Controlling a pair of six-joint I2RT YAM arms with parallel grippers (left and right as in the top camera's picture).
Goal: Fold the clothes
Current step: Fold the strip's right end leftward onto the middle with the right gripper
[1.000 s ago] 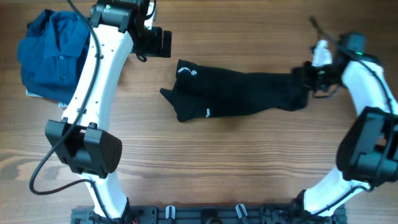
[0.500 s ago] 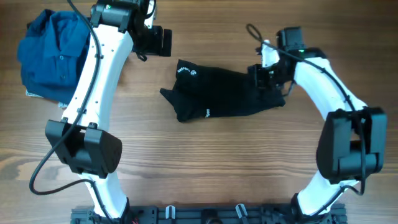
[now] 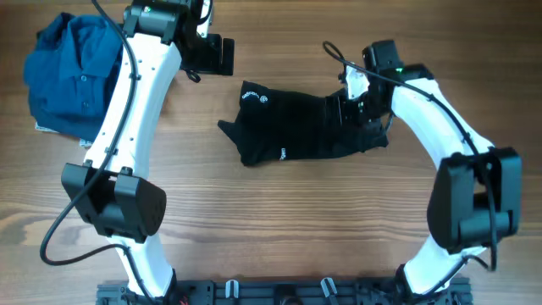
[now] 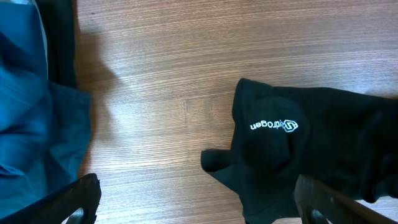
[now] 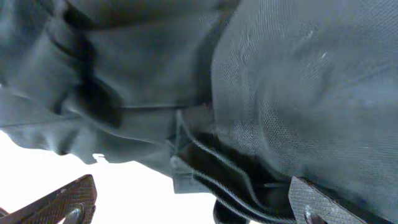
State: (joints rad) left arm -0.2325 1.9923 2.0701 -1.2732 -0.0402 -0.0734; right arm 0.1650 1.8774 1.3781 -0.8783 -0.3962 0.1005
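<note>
The clothes, a black shirt (image 3: 292, 127) with a small white round logo and white lettering, lie bunched across the middle of the table, their right end folded back over the body. My right gripper (image 3: 360, 108) hovers right over that folded end. In the right wrist view its jaws (image 5: 196, 205) stand wide apart, and dark fabric (image 5: 280, 93) fills the view, with a folded hem close to the right finger. My left gripper (image 3: 222, 58) hangs open beyond the shirt's far left corner, apart from it. The left wrist view shows the shirt (image 4: 311, 143) ahead of the open left gripper (image 4: 199, 208).
A crumpled blue collared shirt (image 3: 72, 72) lies at the table's far left corner, also seen at the left of the left wrist view as blue cloth (image 4: 25, 124). Bare wooden tabletop (image 3: 279, 220) stretches in front of the black shirt.
My right gripper has swept left, dragging the shirt's right end over its body, so the shirt is shorter. Its jaws have come apart. The left arm has not moved.
</note>
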